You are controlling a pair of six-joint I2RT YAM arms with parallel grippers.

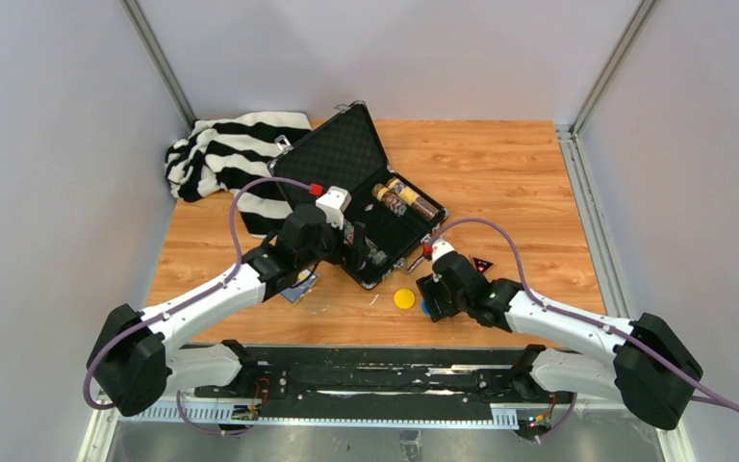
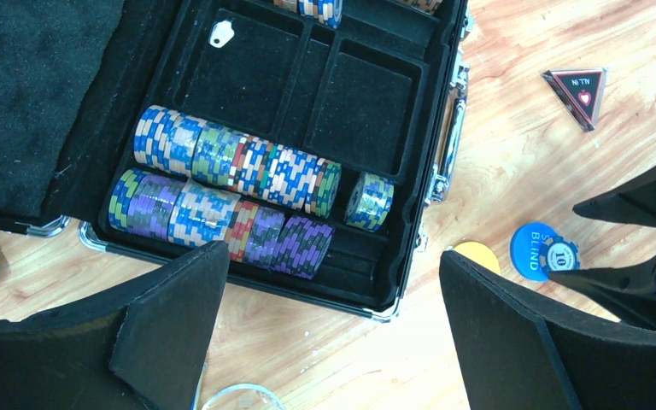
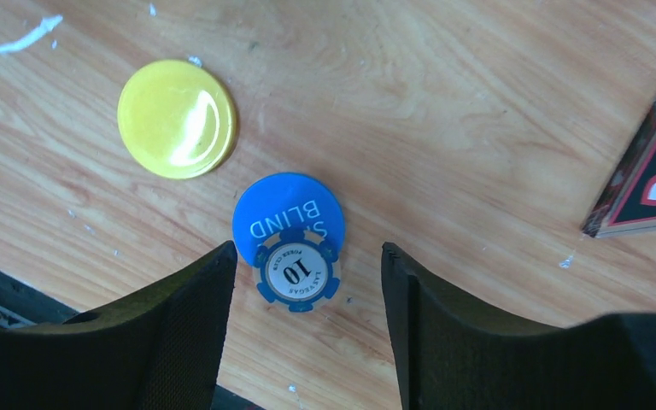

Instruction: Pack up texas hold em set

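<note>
Black hard case [image 2: 363,111] with metal latches and a dark flocked tray, lying open on the light wooden bench [image 3: 478,102], left of centre. Its foam-lined lid [image 1: 332,154] leans back toward the far left. In the tray's near compartments are two rows of multicoloured poker chips on edge [image 2: 239,162], side by side. A short separate stack of blue-green chips [image 2: 369,201] stands just right of the rows. More chips [image 2: 320,8] show in a far compartment. A small white piece [image 2: 220,32] sits in another compartment. On the bench just in front of the case's right corner are a round yellow plastic disc [image 3: 177,118] and a round blue plastic disc lettered BLIND [image 3: 286,213], near each other but apart. A single blue-and-white chip marked 10 [image 3: 297,272] lies flat on the blue disc's near edge. To their right, apart, lies a dark triangular plaque with a red border and heart [image 3: 649,179]. A clear round disc [image 2: 235,397] lies in front of the case's left corner, only partly in view. Right arm [image 1: 558,322]: jaws spread apart and holding nothing, low over the bench either side of the 10 chip, not touching it. Left arm [image 1: 212,294]: jaws wide apart and holding nothing, above the case's near edge. A black-and-white striped cloth [image 1: 226,159] lies bunched at the far left, beside the lid.
</note>
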